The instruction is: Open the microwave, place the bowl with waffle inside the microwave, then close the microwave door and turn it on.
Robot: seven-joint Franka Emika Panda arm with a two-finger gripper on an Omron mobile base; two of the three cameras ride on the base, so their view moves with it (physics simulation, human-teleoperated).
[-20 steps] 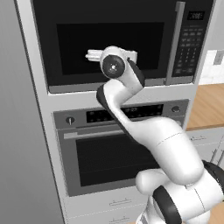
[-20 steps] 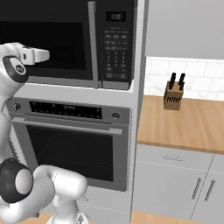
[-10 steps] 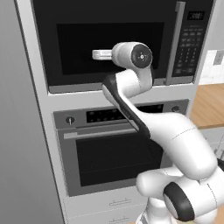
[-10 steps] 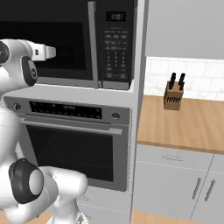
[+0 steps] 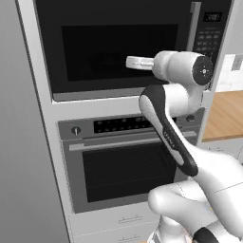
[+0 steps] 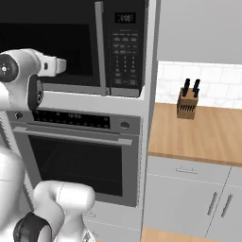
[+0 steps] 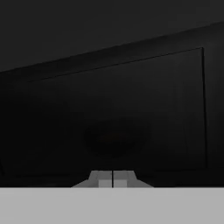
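Note:
The microwave point(image 5: 118, 42) is built in above the oven, and its black glass door point(image 6: 52, 42) is closed. A vertical silver handle point(image 5: 193, 28) runs down the door's right edge, next to the keypad point(image 6: 124, 52). My gripper point(image 5: 129, 61) hovers in front of the door window, left of the handle point(image 6: 100, 47), pointing straight at the glass. The gripper point(image 6: 61, 65) holds nothing. In the hand view the gripper point(image 7: 113, 179) is shut, its fingertips pressed together facing the dark window. The bowl with waffle is faintly visible through the window.
A steel-fronted oven point(image 5: 128, 166) with a horizontal handle sits below the microwave. To the right runs a wooden counter point(image 6: 203, 137) with a knife block point(image 6: 187, 101). A grey wall panel point(image 5: 23, 142) stands at the left.
The arm has swung to the right across the microwave window, carrying the shut gripper nearer the handle side. The door has stayed closed.

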